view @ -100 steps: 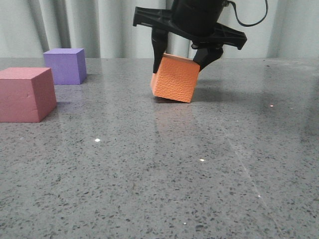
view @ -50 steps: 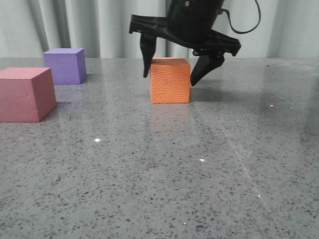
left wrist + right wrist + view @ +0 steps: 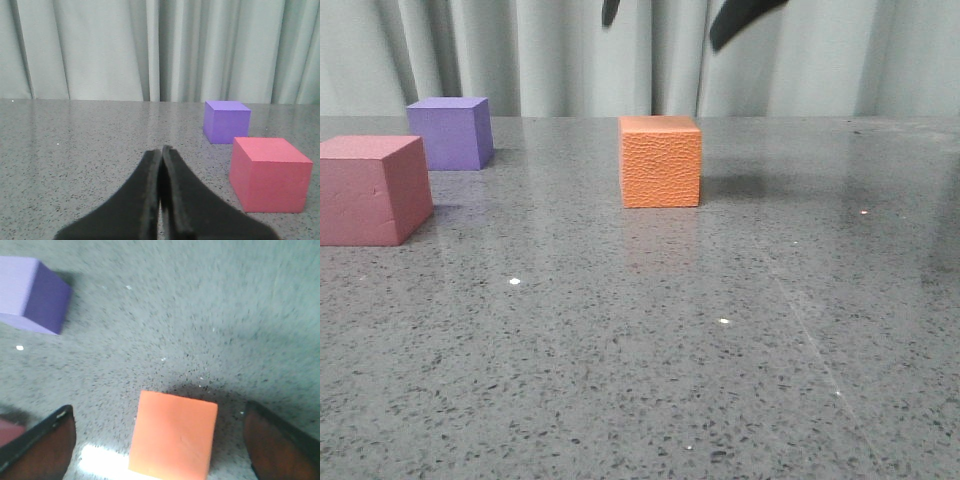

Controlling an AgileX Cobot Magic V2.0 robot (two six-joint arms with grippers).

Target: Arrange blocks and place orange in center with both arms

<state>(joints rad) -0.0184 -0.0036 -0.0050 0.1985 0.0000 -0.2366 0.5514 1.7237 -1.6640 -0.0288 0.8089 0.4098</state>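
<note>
Orange cube down, the other two not yet in line

We see the orange cube (image 3: pixel 660 161) flat on the tabletop (image 3: pixel 650 340), the right gripper (image 3: pixel 160 440) directly above it, fingers spread wide and empty; the left gripper (image 3: pixel 161 165) is pressed closed on nothing; the purple cube (image 3: pixel 449 132) at ten o'clock and the red-pink cube (image 3: pixel 372 189) at nine sit well apart; we judge the left arm should flank orange squarely.

Grey speckled stone table (image 3: pixel 620 340), pale pleated curtain (image 3: pixel 500 50) behind
</note>
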